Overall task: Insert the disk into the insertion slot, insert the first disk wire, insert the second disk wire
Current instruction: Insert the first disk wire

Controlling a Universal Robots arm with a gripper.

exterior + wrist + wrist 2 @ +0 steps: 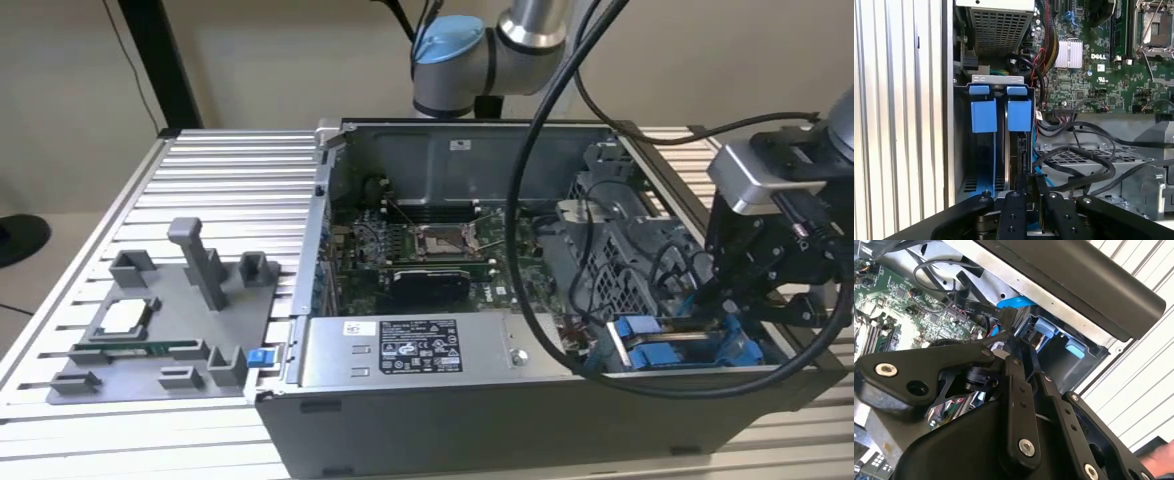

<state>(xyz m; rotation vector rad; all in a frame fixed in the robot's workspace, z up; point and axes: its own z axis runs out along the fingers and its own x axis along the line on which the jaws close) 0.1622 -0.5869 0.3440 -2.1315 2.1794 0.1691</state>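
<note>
Soft, even room light fills the exterior view: the ribbed table (200, 190) is bright and the open computer case (441, 160) holds mild shadow inside. In the second wrist view the table slats glare nearly white, a bright streak runs along the case's metal edge, and the black gripper (1006, 347), close to the lens, looks dark and slightly soft. In the first wrist view the insertion slot (985, 165) sinks into deep shadow beside the washed-out slats.

We take this for a robotics lab: a robot arm (454, 60) reaches over an opened computer case (534, 400) on a ribbed aluminium desk (227, 160), beside a grey fixture plate (147, 345) holding parts.
</note>
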